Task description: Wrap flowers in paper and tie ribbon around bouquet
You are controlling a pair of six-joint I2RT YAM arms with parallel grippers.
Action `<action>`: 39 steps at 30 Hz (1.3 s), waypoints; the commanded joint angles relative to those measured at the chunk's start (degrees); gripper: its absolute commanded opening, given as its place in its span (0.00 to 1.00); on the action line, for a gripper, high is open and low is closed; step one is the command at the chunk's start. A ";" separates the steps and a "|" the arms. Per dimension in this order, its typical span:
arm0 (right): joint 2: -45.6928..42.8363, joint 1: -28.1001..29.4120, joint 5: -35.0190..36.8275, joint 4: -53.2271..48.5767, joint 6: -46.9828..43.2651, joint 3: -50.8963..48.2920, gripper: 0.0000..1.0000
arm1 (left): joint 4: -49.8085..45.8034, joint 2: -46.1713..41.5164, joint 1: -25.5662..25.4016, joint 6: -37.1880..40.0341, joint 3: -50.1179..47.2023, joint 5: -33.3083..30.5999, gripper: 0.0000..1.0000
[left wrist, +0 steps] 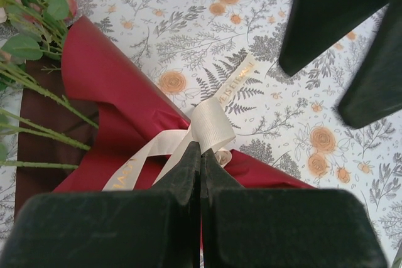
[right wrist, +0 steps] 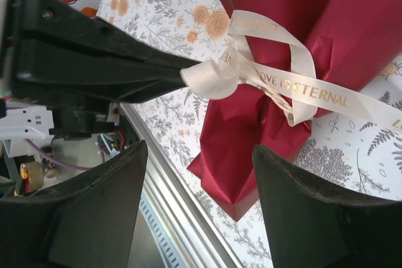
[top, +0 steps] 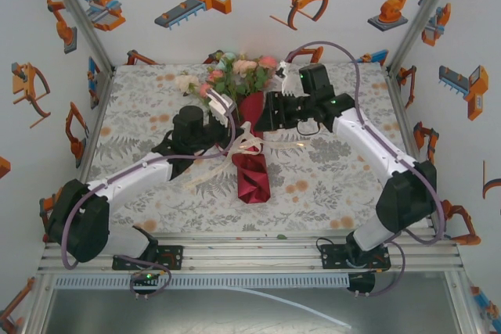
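Note:
The bouquet lies along the middle of the table, its flowers [top: 235, 74] at the far end and the dark red paper [top: 252, 174] cone pointing toward the near edge. A cream ribbon [top: 249, 144] with gold lettering is tied round the cone's waist. My left gripper [left wrist: 201, 149] is shut on a loop of the ribbon [left wrist: 210, 123] beside the knot. My right gripper [right wrist: 198, 149] hangs open above the upper paper, nothing between its fingers. Green stems [left wrist: 38, 123] show inside the cone's mouth. In the right wrist view the left fingers [right wrist: 125, 80] pinch the ribbon [right wrist: 301, 89].
The floral tablecloth [top: 329, 170] covers the table. An aluminium rail [top: 250, 244] runs along the near edge, just beyond the cone's tip [right wrist: 239, 211]. White walls printed with robots close the left, back and right sides. The two arms meet over the bouquet.

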 commanded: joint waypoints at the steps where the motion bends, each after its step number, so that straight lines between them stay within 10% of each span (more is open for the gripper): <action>1: 1.95 1.18 -0.34 8.36 3.26 -0.24 0.63 | 1.63 0.45 -0.31 -0.70 2.01 1.76 0.00; 5: 5.12 2.27 0.15 10.20 5.25 1.63 0.61 | 1.16 0.99 -0.24 -0.84 2.54 1.46 0.00; 19: 6.26 2.48 0.78 13.96 6.66 0.36 0.02 | -0.05 0.95 -0.27 0.20 3.03 0.79 0.02; 27: 2.71 2.39 6.09 12.39 2.02 -2.64 0.00 | -2.02 -5.09 0.39 -5.11 1.80 -11.61 0.67; 33: 1.30 2.42 7.15 10.80 0.97 -4.84 0.00 | -17.49 -8.44 8.01 -22.21 2.60 -16.80 0.64; 39: 0.97 2.44 7.25 10.78 1.26 -4.80 0.00 | -24.93 -3.04 9.19 -12.19 2.93 -8.33 0.56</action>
